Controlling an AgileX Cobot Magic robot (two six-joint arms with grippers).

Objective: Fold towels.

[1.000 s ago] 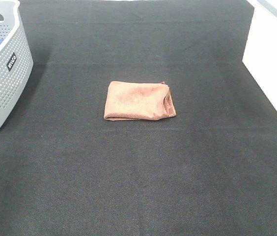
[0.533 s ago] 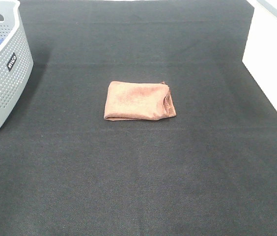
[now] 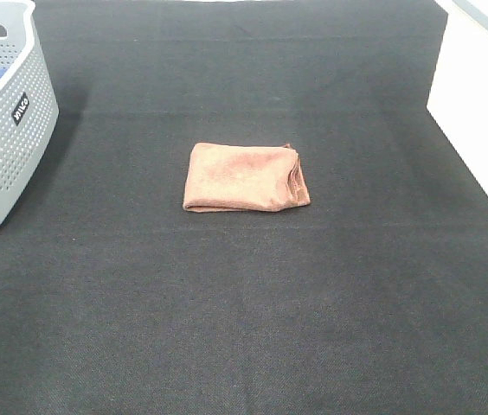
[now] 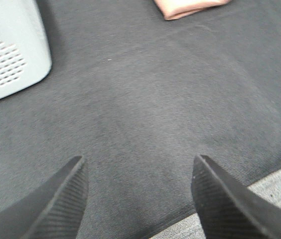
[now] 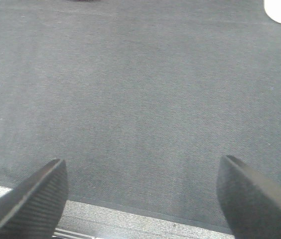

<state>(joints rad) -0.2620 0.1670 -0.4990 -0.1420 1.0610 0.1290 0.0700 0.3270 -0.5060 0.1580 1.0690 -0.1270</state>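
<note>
The rust-brown towel [image 3: 246, 177] lies folded into a small rectangle in the middle of the black table cover, layered edges to its right side. A corner of it shows in the left wrist view [image 4: 190, 7]. Neither arm appears in the high view. My left gripper [image 4: 140, 164] is open and empty above the cover near the front edge, far from the towel. My right gripper [image 5: 143, 167] is open and empty above the cover near the front edge. The towel does not show in the right wrist view.
A grey perforated basket [image 3: 2, 147] stands at the far left with something blue inside; it also shows in the left wrist view [image 4: 11, 55]. A white box [image 3: 482, 104] stands at the right edge. The black cover [image 3: 244, 303] spans the table.
</note>
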